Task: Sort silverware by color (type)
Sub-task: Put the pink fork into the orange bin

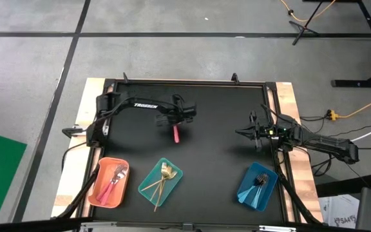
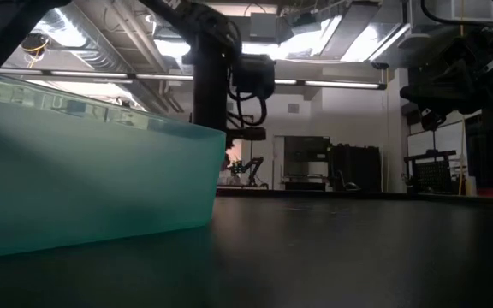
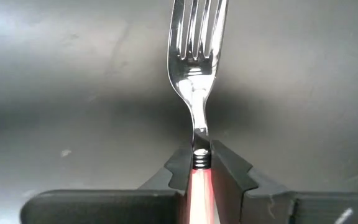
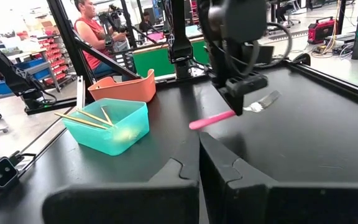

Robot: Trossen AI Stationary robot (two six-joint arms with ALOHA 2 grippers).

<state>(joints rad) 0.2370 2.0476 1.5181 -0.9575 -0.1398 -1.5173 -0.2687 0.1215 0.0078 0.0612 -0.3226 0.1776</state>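
My left gripper [image 1: 178, 119] hangs over the middle of the black table, shut on a fork [image 3: 194, 68] that has a silver head and a pink handle [image 1: 176, 134]. The right wrist view shows this fork [image 4: 229, 115] from the side, roughly level. My right gripper [image 4: 199, 163] waits shut and empty near the table's right edge [image 1: 251, 133]. Pink-handled silverware [image 1: 111, 179] lies in the orange tray [image 1: 100, 196]. Gold pieces [image 1: 161, 178] lie in the teal tray [image 1: 148, 175], one sticking out over its near rim. Blue-handled pieces [image 1: 260, 181] lie in the blue tray [image 1: 250, 194]. My left gripper pinches the fork between its two fingers [image 3: 229, 171] at the pink handle's head end [image 3: 201, 177], just behind the silver neck. The fingers come from above, pointing down, and lie across the fork. The fork sits about level and appears lifted clear of the table, with its head [image 4: 263, 101] and its handle's free end [image 4: 197, 123] sticking out on either side.
The three trays stand along the table's near edge, orange on the left, teal beside it, blue on the right. The table has a raised frame [image 1: 185, 82] with wooden borders. A person [image 4: 95, 37] stands beyond the table among racks. The teal tray's wall [image 2: 92, 184] fills the low view's left.
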